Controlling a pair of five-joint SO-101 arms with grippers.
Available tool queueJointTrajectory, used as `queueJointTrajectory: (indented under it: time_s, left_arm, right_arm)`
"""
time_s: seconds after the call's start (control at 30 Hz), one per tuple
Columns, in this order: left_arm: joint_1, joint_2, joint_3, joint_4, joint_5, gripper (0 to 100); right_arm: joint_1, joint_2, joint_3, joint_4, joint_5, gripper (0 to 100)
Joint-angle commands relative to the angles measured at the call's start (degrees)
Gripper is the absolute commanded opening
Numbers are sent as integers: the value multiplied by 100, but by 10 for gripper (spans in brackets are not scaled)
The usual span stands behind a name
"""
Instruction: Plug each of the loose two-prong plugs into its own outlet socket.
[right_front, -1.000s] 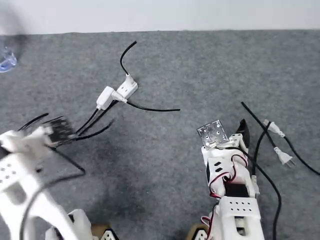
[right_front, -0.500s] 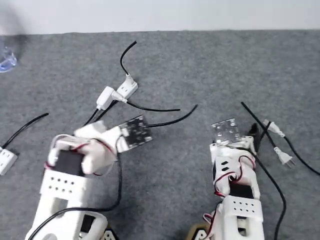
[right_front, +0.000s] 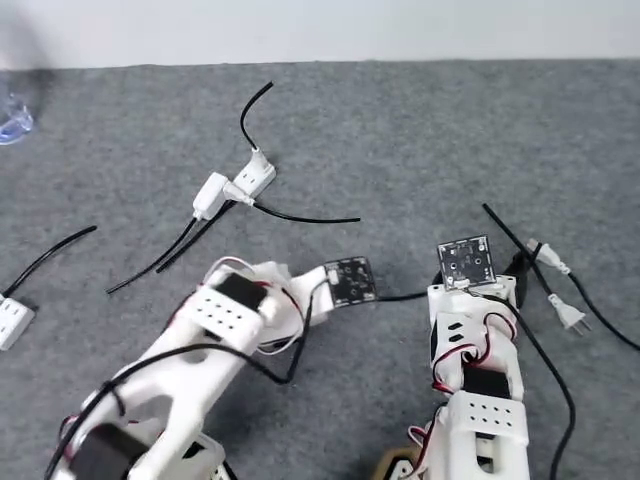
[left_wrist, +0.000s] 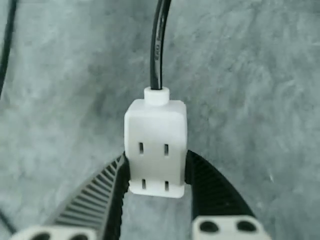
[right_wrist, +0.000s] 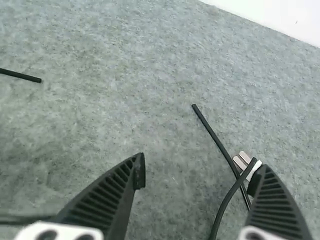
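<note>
Left wrist view gives you the clearest read. The left claw (left_wrist: 156, 167) is closed snugly on a white outlet socket (left_wrist: 155, 145), its ribbed fingers pinching the block's two sides. The slot face looks at the camera, and the black cord (left_wrist: 159, 45) leaves from the far end.

The right claw (right_wrist: 200, 170) is spread wide and holds nothing. A two-prong plug (right_wrist: 244, 161) lies on the grey surface (right_wrist: 100, 75) just beside one of its fingers, and a thin black cable (right_wrist: 212, 132) crosses the gap between them.

The step in hand looks like setting the socket down. After that, close on the plug's body only, leaving the prongs free and the cable out of the pinch. Keep the socket steady, then line both blades up with one slot pair before you push.

Over the last second in the high view, the left arm (right_front: 230, 310) has swung across from well apart to near the right claw, carrying the socket. The right arm (right_front: 470, 340) has edged toward the plugs. A spare socket (right_front: 10, 322), well apart from the right claw, has come into sight.
</note>
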Motion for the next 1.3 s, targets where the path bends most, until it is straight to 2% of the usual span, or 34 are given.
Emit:
queueJointTrajectory:
  time_s: [0.0, 0.13, 0.5, 0.7, 0.9, 1.07, 1.27]
  left_arm:
    - [237, 360, -92, -519, 53, 13]
    - [466, 747, -145, -580, 53, 13]
    - [510, 914, -374, 70, 26, 18]
    - [510, 888, -391, 369, 18, 190]
    - [510, 835, -532, 457, 9, 198]
    - [677, -70, -1077, 1143, 105, 198]
    - [677, -1864, -1112, 1776, 941, 198]
  right_arm:
    - [75, -92, -325, -127, -35, 328]
    - [84, -92, -325, -127, -35, 328]
    - [84, -92, -325, -127, -35, 328]
    - [75, -84, -325, -127, -35, 328]
    - [75, -84, -325, -127, -35, 328]
    - [66, -84, -325, -127, -35, 328]
    - [66, -75, -325, -127, -35, 328]
